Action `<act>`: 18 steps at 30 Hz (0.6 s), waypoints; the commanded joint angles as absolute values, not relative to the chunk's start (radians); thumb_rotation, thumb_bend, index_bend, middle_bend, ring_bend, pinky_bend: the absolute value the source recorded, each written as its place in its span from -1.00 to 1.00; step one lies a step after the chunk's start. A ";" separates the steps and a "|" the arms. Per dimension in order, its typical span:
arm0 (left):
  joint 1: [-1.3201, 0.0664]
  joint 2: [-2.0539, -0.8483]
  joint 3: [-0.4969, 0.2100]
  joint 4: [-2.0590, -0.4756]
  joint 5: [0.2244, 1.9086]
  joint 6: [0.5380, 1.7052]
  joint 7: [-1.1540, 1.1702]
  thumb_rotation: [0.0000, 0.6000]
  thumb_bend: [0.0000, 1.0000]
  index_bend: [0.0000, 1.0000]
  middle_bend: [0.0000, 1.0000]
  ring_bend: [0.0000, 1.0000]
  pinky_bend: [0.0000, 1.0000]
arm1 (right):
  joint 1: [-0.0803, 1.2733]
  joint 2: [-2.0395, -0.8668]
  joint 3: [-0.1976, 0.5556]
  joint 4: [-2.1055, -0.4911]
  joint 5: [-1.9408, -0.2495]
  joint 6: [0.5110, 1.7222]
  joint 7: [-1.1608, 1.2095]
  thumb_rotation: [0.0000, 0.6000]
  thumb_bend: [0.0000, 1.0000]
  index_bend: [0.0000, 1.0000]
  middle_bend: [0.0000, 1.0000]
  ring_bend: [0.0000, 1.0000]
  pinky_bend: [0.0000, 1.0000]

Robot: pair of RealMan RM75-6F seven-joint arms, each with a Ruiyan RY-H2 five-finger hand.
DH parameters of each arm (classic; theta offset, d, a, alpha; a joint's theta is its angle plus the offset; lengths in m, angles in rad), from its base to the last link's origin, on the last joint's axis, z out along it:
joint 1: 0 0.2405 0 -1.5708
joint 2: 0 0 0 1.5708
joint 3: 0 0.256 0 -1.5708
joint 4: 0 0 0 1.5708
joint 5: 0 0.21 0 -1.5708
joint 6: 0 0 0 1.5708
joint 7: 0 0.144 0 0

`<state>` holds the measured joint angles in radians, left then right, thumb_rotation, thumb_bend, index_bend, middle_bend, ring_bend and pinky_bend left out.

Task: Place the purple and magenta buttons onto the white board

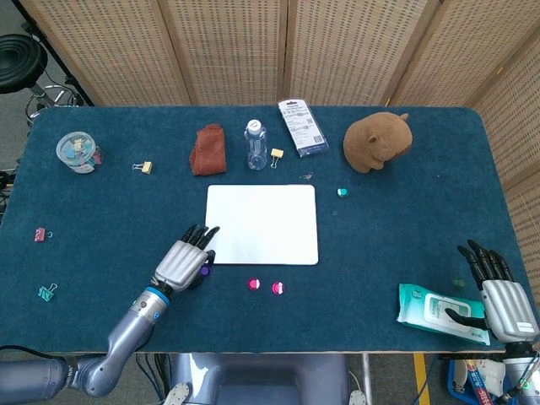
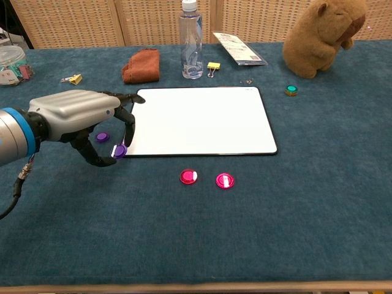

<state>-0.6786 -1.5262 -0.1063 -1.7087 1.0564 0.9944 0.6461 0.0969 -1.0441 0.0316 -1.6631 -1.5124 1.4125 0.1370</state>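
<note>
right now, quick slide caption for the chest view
Left hand pinches a purple button beside the white board.

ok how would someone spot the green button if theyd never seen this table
Start at the brown plush animal at the table's far right. Just in front of it, toward the white board, a small round green button lies alone on the blue cloth. It is the only bright green one; the others are purple, magenta or dark green.

My left hand (image 2: 82, 119) hangs just above the table by the board's near-left corner, knuckles up, pinching a purple button (image 2: 119, 150) between thumb and a curled finger, the rest reaching forward. My right hand (image 1: 501, 297) hovers above the table's near-right edge, fingers spread and holding nothing.
</note>
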 commanded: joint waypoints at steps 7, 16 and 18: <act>-0.820 -1.586 -0.231 -1.595 0.887 0.920 0.686 1.00 -0.38 0.32 -1.00 -1.00 -1.00 | 0.103 -1.043 0.043 -1.646 -1.483 1.393 0.160 1.00 -1.00 -1.00 -1.00 -1.00 -1.00; -0.914 -1.680 -0.251 -1.395 0.780 0.878 0.697 1.00 -0.38 0.32 -1.00 -1.00 -1.00 | 0.115 -1.054 0.050 -1.617 -1.452 1.357 0.175 1.00 -1.00 -1.00 -1.00 -1.00 -1.00; -0.923 -1.689 -0.249 -1.372 0.770 0.862 0.681 1.00 -0.39 0.27 -1.00 -1.00 -1.00 | 0.118 -1.056 0.054 -1.613 -1.445 1.352 0.178 1.00 -1.00 -1.00 -1.00 -1.00 -1.00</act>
